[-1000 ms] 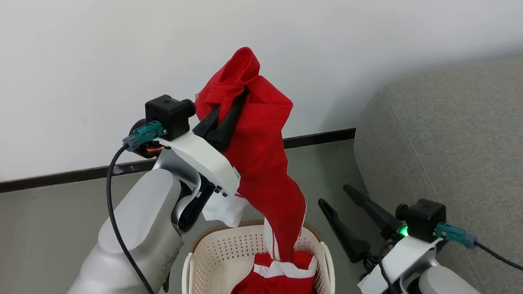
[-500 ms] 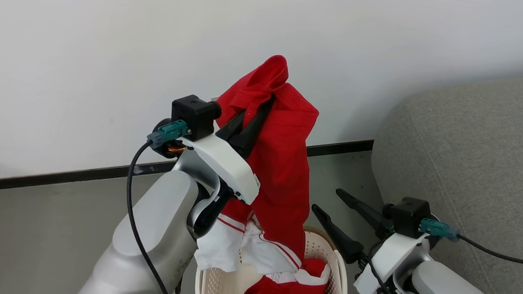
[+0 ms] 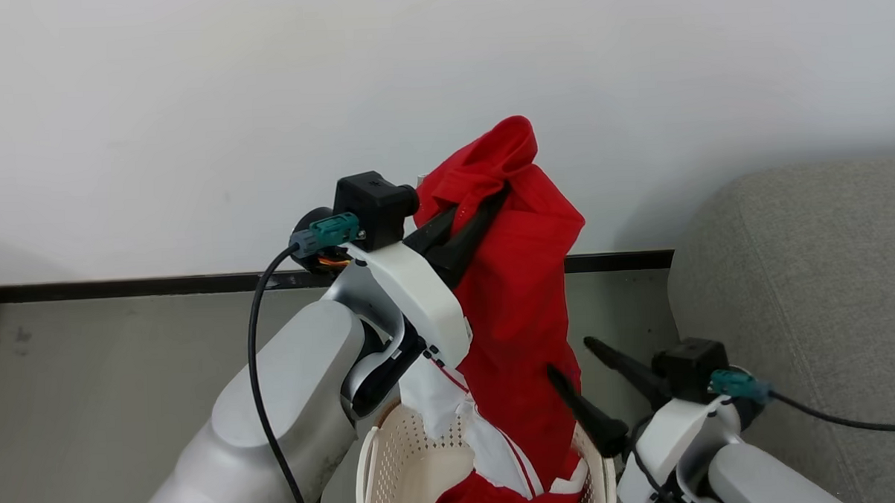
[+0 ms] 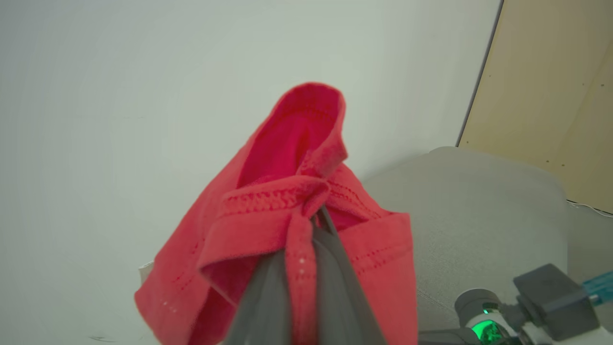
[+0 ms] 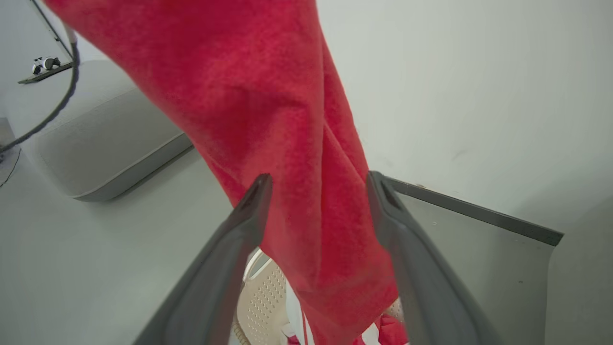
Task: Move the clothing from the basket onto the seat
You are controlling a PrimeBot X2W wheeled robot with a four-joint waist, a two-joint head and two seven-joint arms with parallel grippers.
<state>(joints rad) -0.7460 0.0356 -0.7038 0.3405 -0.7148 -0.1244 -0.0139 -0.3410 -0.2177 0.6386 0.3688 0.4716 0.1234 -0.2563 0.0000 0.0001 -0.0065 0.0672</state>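
Head view downward from above; wrist views close, roughly level; clothing (image 3: pixel 519 279) common to all

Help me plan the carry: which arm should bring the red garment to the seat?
Right, probably, after taking it over from the left: the left gripper is shut on the raised red garment; the right gripper stands open, holding nothing, though nearer the seat.

White wall (image 3: pixel 189 104); black baseboard (image 3: pixel 121 287) along grey floor (image 3: pixel 87 383); beige panel (image 4: pixel 550 96) beside wall.

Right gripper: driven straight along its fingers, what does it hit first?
Most likely the red garment, held up by the left gripper: it hangs just ahead of the right gripper, in line with its open jaws. Depth is unclear.
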